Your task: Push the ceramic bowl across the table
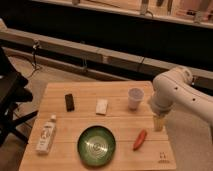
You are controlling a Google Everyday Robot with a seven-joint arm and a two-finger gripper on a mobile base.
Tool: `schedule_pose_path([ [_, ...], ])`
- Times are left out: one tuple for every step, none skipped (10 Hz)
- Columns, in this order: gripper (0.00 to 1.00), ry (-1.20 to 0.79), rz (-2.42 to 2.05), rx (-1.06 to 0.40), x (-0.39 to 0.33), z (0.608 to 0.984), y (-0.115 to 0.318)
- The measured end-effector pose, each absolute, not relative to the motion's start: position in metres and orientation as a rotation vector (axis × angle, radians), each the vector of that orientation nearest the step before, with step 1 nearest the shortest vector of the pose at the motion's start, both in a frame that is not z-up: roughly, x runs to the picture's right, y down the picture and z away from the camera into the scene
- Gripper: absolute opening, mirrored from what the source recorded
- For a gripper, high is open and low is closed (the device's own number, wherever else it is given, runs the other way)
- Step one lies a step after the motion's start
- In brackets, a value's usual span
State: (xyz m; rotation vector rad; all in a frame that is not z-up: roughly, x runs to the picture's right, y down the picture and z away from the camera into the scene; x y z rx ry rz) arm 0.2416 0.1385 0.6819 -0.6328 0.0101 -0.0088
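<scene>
Bowl first: the green ceramic bowl (96,146) sits on the light wooden surface (120,93) close to the near edge, a little left of the middle, its pale rings showing at the centre. To its left a bottle (46,135) lies on its side near the left edge. To its right lies a slim orange-red piece (140,140), apart from the bowl.

Farther back stand a dark block (69,102), a pale block (102,106) and a white cup (135,98), in a loose row from left to right. A small dark mark (162,156) shows near the right front corner.

The white arm (175,92) bends in from the right, and its claw (159,121) hangs at the right edge of the surface, between cup and orange-red piece, well apart from the bowl (apart or together, I cannot tell). A black chair (10,95) stands off to the left.
</scene>
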Motion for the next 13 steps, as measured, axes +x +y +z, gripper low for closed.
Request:
schedule_pose_path([
  [0.8,0.01,-0.011,-0.635,0.241,0.682,0.14],
  [0.8,0.009,-0.014,-0.636,0.24,0.681,0.14],
  [0.8,0.009,-0.016,-0.637,0.239,0.681,0.141],
  [0.8,0.009,-0.017,-0.638,0.238,0.681,0.142],
  [0.8,0.007,-0.019,-0.639,0.237,0.681,0.143],
  [0.8,0.007,-0.02,-0.641,0.236,0.681,0.144],
  [0.8,0.006,-0.022,-0.643,0.235,0.681,0.145],
  [0.76,0.005,-0.024,-0.644,0.234,0.681,0.145],
  [0.67,0.003,-0.027,-0.645,0.233,0.681,0.147],
  [0.6,0.0,-0.03,-0.644,0.231,0.681,0.148],
  [0.57,-0.002,-0.031,-0.644,0.23,0.681,0.149],
  [0.57,-0.005,-0.035,-0.643,0.227,0.682,0.151],
  [0.57,-0.007,-0.037,-0.643,0.226,0.682,0.152],
])
